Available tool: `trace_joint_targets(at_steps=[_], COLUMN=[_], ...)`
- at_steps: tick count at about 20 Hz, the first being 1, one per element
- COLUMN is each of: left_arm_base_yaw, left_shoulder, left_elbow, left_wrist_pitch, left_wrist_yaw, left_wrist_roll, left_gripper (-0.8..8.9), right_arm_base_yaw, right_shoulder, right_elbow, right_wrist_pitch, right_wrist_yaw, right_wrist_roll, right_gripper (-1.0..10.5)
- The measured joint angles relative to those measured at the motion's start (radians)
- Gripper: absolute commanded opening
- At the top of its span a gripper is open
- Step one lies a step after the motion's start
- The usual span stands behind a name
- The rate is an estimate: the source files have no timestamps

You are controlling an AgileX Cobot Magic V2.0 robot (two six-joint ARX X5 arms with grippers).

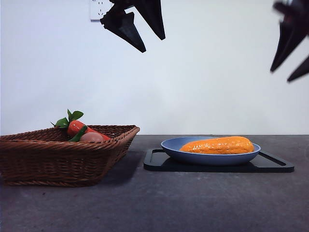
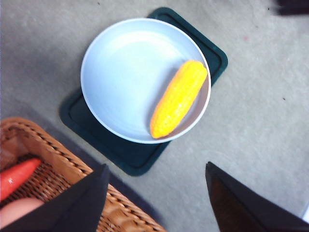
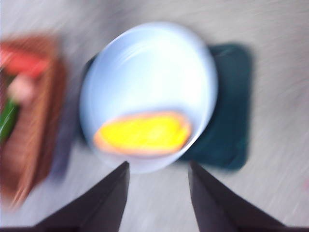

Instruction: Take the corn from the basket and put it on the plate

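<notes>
**Corn's on the plate, both grippers up in the air**

Corn (image 1: 219, 145) is lying flat in the light-blue plate (image 1: 171, 145), over toward one rim, not centered. Plate sits on a flat black tray (image 1: 154, 162), which sits on a dark grey, slightly mottled tabletop (image 1: 154, 203). In the wrist views the same surface looks lighter grey w/ faint speckles.

Wicker basket (image 1: 58, 154) is beside the tray, close but not touching. Inside: a red-orange veg w/ green leaves (image 1: 75, 126) and a small tan egg-like thing (image 1: 91, 137).

Background is just a plain white wall (image 1: 217, 72), w/ a white outlet plate (image 1: 99, 9) up high near the top edge.

Left gripper (image 2: 154, 193): jaws spread wide, nothing between them, hanging over the basket's edge and the tray corner. Right gripper (image 3: 158, 193): jaws apart too, empty, above the plate's rim by the corn. That view is pretty blurry tho. In the front view both show only as black tips near the top.
</notes>
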Motion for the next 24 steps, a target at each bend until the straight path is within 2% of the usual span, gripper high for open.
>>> trace_joint_targets(at_steps=[2,5,8,15,24], left_arm_base_yaw=[0.0,0.0,0.0,0.0,0.001], left_shoulder=[0.0,0.0,0.0,0.0,0.0], left_elbow=[0.0,0.0,0.0,0.0,0.0], left_wrist_pitch=[-0.015,-0.038,-0.06,-0.043,0.242], left_wrist_yaw=[0.0,0.0,0.0,0.0,-0.003], left_wrist_roll=[0.0,0.0,-0.001,-0.001,-0.002], left_gripper=[2.08,0.03,0.07,0.08,0.08], right_arm_base_yaw=[0.033,0.055,0.068,0.069,0.045], right_shoulder=[-0.075,-0.122,-0.127,-0.127,-0.127], right_elbow=[0.0,0.0,0.0,0.0,0.0], right_wrist_pitch=[-0.083,-0.14,-0.172,-0.145,-0.002], right_wrist_yaw=[-0.005,-0.007,-0.005,-0.005,-0.005], right_wrist_roll=[-0.06,-0.11,-0.153,-0.163,-0.17], right_gripper=[1.6,0.1,0.0,0.0,0.0])
